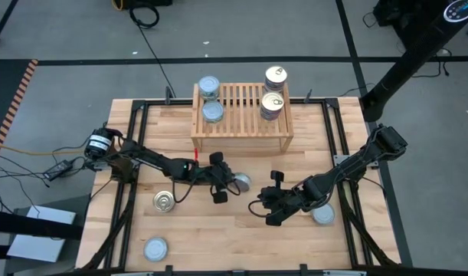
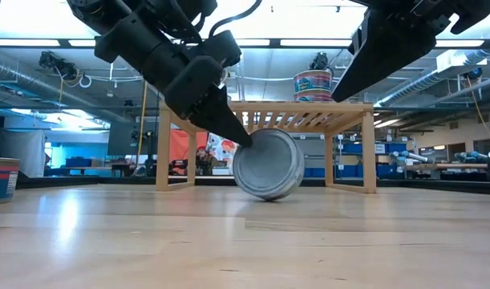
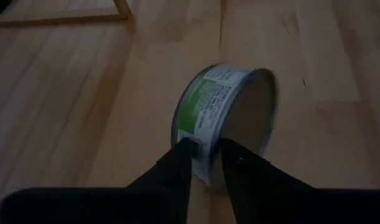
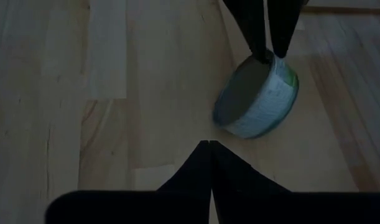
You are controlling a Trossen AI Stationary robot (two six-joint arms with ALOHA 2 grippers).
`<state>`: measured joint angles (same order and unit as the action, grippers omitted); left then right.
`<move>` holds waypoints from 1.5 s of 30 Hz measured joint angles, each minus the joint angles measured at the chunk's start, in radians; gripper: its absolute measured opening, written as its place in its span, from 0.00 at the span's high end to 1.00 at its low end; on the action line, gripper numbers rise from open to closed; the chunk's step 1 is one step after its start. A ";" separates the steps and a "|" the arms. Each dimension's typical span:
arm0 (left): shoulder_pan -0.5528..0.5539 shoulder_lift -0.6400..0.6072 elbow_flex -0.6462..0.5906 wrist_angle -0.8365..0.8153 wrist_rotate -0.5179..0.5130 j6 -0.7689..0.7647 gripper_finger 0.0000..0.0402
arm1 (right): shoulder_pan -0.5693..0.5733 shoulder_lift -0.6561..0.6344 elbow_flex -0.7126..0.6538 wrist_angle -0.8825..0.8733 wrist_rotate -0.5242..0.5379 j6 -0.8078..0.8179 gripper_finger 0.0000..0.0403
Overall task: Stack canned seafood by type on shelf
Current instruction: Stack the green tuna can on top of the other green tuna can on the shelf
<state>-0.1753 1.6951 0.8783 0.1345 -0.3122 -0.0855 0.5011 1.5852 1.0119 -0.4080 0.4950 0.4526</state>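
Near the desk's [image 1: 241,238] front left corner lie two tins, one silvery-lidded [image 1: 155,248], one golden-lidded [image 1: 164,201]. At mid-desk the left gripper [image 3: 206,154] pinches the rim of a tilted green-labelled tin [image 3: 230,118] standing on edge. The right gripper [image 4: 208,144], fingers pressed together and holding nothing, hangs just beside it, half hiding another tin [image 1: 324,215] by the right edge. Four more sit on the shelf [image 1: 241,115] at the back edge.

Plank table [image 1: 218,230] carries wooden shelf [image 1: 241,134] w/ 4 tins [image 1: 274,77] on top, plus 4 tins [image 1: 164,202] on planks.
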 joint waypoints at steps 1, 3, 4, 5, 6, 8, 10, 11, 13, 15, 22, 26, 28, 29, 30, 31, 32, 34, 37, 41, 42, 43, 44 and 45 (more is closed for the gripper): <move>0.000 0.000 0.000 0.000 0.000 0.000 0.79 | 0.000 0.000 0.000 0.000 0.000 0.000 0.97; 0.000 0.000 0.000 0.001 0.000 0.001 0.82 | 0.000 0.000 0.000 0.000 0.000 0.000 0.97; 0.000 0.000 0.000 0.001 0.000 0.003 0.84 | 0.000 0.000 0.000 0.000 0.000 0.000 0.97; 0.000 0.000 0.000 0.000 0.000 0.003 0.85 | 0.000 0.000 0.000 0.000 0.000 0.000 0.97; 0.000 0.000 0.000 0.001 0.000 0.003 0.87 | 0.000 0.000 0.000 0.000 0.000 0.000 0.97; 0.000 0.000 0.000 0.001 0.000 0.006 0.89 | 0.000 0.000 0.000 0.000 0.000 0.000 0.96; -0.001 0.000 0.000 0.001 0.000 0.015 0.91 | 0.000 0.000 0.000 0.000 -0.001 0.000 0.95; -0.002 0.000 0.000 0.001 0.000 0.022 0.92 | 0.000 0.000 0.000 0.000 -0.001 0.000 0.95; -0.003 0.000 0.000 0.001 0.000 0.025 0.93 | 0.000 0.000 0.000 0.000 -0.008 0.004 0.95; -0.005 0.000 0.000 0.001 0.000 0.019 0.94 | 0.000 0.000 0.000 0.000 -0.010 0.027 0.95; -0.046 0.000 0.000 0.004 0.001 -0.043 0.94 | -0.029 0.023 0.000 0.013 -0.010 0.109 0.97; -0.082 0.000 0.000 0.012 0.002 -0.084 0.94 | -0.053 0.078 0.000 0.019 -0.014 0.162 0.93; -0.094 0.000 0.000 0.021 -0.003 -0.099 0.94 | -0.062 0.099 0.000 0.022 -0.017 0.176 0.88; -0.100 -0.001 0.000 0.022 -0.004 -0.099 0.94 | -0.066 0.106 0.000 0.024 -0.017 0.181 0.85; -0.103 -0.001 0.000 0.023 -0.005 -0.097 0.94 | -0.067 0.109 0.000 0.025 -0.018 0.181 0.82; -0.104 -0.001 0.000 0.022 -0.006 -0.088 0.93 | -0.070 0.111 0.000 0.025 -0.018 0.181 0.79; -0.108 -0.001 0.000 0.020 -0.008 -0.079 0.92 | -0.071 0.111 0.000 0.026 -0.018 0.179 0.76; -0.109 -0.001 0.000 0.024 -0.008 -0.065 0.90 | -0.071 0.111 0.000 0.026 -0.018 0.172 0.70; -0.110 -0.001 0.000 0.035 -0.022 -0.022 0.84 | -0.071 0.111 0.000 0.026 -0.018 0.168 0.62; -0.110 -0.001 0.000 0.050 -0.049 0.033 0.73 | -0.071 0.111 0.000 0.025 -0.018 0.158 0.55; -0.110 -0.001 0.000 0.057 -0.054 0.045 0.69 | -0.071 0.111 0.000 0.025 -0.018 0.155 0.54; -0.108 -0.001 0.000 0.066 -0.056 0.058 0.66 | -0.071 0.111 0.000 0.025 -0.018 0.150 0.53; -0.106 -0.001 0.000 0.075 -0.056 0.070 0.63 | -0.071 0.111 0.000 0.025 -0.018 0.149 0.52; -0.102 -0.001 0.000 0.086 -0.056 0.084 0.60 | -0.071 0.111 0.000 0.026 -0.018 0.149 0.51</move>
<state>-0.2773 1.6943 0.8783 0.2206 -0.3684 -0.0015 0.4301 1.6962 1.0115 -0.3824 0.4770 0.6018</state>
